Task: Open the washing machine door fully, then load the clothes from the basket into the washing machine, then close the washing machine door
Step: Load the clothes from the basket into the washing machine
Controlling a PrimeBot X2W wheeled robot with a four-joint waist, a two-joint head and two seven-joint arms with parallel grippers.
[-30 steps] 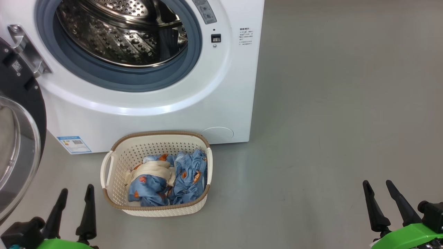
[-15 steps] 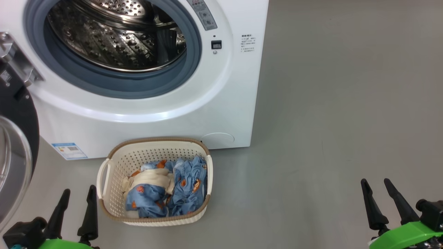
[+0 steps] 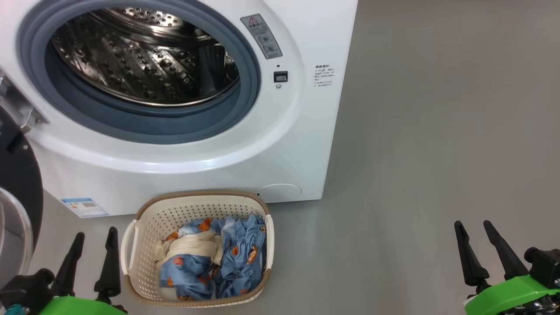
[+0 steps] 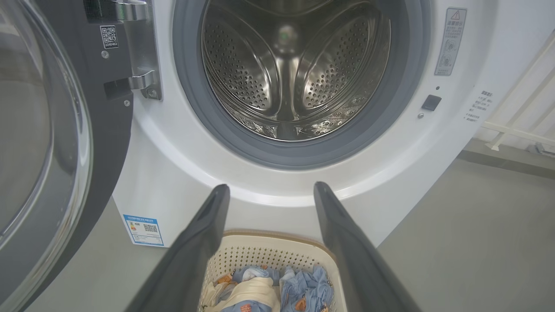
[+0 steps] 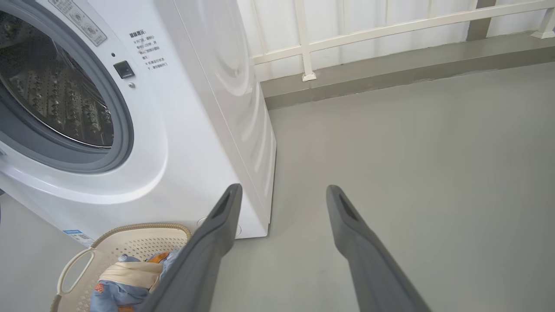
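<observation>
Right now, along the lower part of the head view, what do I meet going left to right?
washing machine door → left hand → basket → right hand

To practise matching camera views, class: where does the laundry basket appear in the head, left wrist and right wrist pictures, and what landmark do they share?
Head view: basket at the bottom, left of centre.
Left wrist view: basket bottom centre, between the left claw's fingers.
Right wrist view: basket bottom left corner.
Shared landmark: blue label sticker beside it.
</observation>
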